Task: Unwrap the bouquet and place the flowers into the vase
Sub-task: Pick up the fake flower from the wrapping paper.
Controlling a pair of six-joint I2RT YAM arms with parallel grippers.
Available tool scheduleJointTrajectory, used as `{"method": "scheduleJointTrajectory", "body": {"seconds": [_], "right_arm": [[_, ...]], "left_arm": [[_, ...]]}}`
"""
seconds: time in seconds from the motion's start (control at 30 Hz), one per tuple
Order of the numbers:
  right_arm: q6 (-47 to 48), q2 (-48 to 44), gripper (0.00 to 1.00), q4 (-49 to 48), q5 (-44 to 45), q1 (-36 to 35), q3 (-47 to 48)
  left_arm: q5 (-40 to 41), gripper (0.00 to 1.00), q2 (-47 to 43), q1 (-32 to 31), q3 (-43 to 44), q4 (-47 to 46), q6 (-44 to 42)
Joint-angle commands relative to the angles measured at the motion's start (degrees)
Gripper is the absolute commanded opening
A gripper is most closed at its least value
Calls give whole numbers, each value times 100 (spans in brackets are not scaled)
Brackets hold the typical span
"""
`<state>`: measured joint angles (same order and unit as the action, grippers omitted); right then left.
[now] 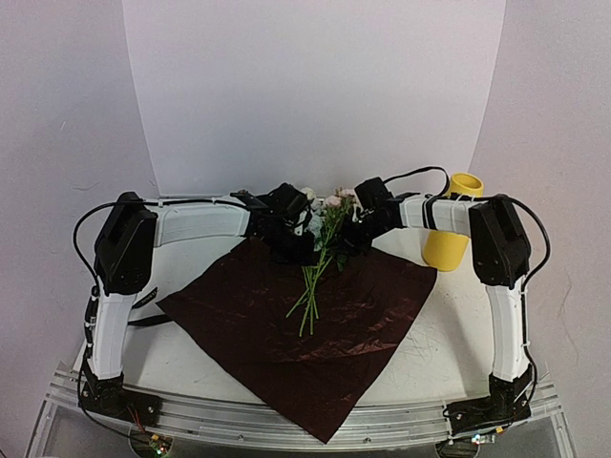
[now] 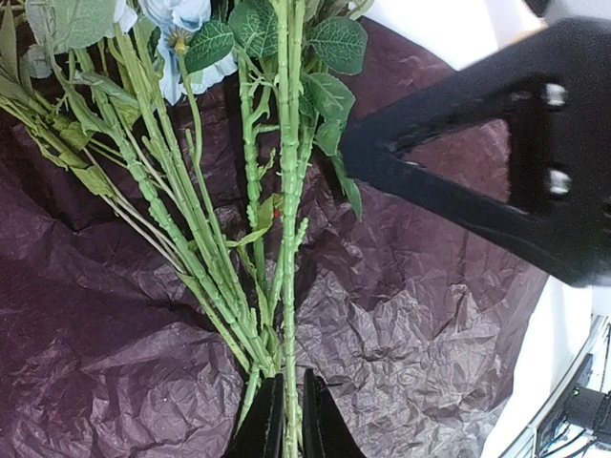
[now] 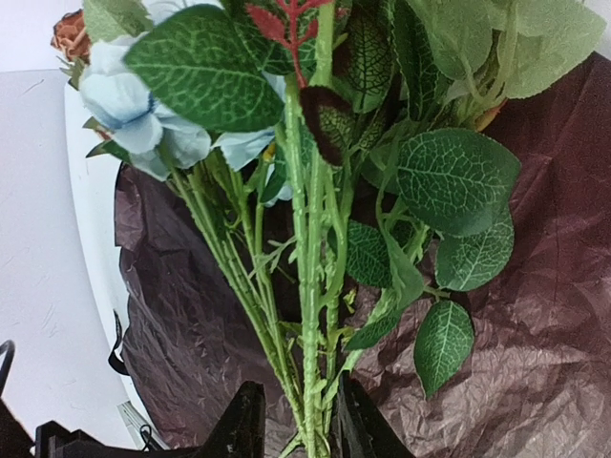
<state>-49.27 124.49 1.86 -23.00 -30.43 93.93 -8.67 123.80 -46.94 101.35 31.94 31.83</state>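
- Reaching inward, both arms meet at the far middle.
- Left claw [image 2: 287,425] pinches stems of the flowers [image 1: 318,267]; right claw [image 3: 301,425] flanks them, grip unclear.
- Flowers lie on spread wrap [image 1: 286,334]; vase [image 1: 444,250] stands right, beside bare surface [image 1: 449,329].

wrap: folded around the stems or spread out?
Spread out. The dark red wrap lies flat on the table as an open sheet; the flowers lie over it, not enclosed.
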Motion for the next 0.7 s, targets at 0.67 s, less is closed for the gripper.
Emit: {"method": "scheduleJointTrajectory", "body": {"seconds": [0.67], "right_arm": [[-474, 891, 22, -300, -178, -141, 759]], "left_arm": [[190, 10, -755, 0, -328, -55, -117]]}}
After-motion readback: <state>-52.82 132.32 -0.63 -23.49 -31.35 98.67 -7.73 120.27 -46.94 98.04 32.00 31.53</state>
